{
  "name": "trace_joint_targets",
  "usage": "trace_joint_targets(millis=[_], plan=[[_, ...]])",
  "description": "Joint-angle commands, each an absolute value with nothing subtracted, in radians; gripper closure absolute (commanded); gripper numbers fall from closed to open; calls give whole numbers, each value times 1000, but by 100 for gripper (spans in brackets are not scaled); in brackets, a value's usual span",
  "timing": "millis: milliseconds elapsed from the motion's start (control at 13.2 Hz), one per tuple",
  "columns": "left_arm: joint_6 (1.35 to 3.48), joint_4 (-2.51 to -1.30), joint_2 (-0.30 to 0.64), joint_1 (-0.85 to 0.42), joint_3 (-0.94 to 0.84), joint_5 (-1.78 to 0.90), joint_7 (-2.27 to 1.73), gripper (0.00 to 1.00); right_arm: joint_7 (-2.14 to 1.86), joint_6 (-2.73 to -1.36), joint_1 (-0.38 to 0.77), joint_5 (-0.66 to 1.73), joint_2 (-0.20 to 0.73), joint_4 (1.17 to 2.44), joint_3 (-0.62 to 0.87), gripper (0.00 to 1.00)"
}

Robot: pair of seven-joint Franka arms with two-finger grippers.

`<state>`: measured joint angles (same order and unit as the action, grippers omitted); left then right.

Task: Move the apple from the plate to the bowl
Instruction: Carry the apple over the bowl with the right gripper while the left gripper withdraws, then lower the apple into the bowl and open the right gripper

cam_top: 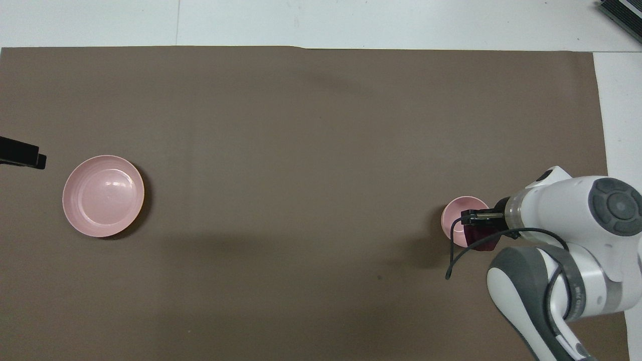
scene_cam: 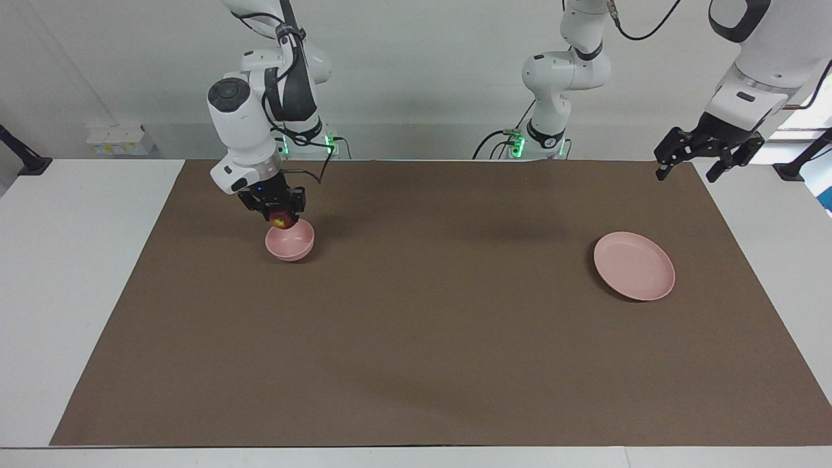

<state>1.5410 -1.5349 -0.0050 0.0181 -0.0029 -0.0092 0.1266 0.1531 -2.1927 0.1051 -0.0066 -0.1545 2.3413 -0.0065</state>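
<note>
Hanging just above the bowl (scene_cam: 290, 242), at its rim nearest the robots, the right claw (scene_cam: 281, 218) is clamped on the apple (scene_cam: 282, 220). Release calls for centring over the opening. The plate (scene_cam: 634, 266) lies bare; the left claw (scene_cam: 690, 166) waits, fingers apart.

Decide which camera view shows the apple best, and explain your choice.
The facing view: the apple shows dark red with its yellow patch, held in the right end effector just above the bowl. In the overhead view the arm covers most of it; only a dark red sliver shows at the bowl's rim.
</note>
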Motion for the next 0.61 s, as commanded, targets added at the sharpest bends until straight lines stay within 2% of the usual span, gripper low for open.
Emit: trace_joint_targets(millis=[0, 152, 304, 380, 456, 532], plan=[[1532, -1643, -86, 52, -8, -31, 153, 0, 130, -2314, 84, -26, -118, 2402, 5, 100], [1532, -1646, -87, 86, -8, -75, 195, 0, 133, -2408, 83, -26, -68, 2428, 5, 100], [1532, -1644, -87, 81, -11, -74, 213, 0, 147, -2428, 83, -26, -41, 2428, 5, 100], [1537, -1640, -86, 75, -11, -71, 213, 0, 159, -2422, 86, -25, -38, 2421, 5, 78], [1540, -1637, -83, 72, -14, -66, 212, 0, 188, -2416, 89, -25, -38, 2410, 5, 1], [1543, -1632, -78, 72, -20, -64, 209, 0, 183, -2395, 89, -26, -47, 2383, 5, 0]])
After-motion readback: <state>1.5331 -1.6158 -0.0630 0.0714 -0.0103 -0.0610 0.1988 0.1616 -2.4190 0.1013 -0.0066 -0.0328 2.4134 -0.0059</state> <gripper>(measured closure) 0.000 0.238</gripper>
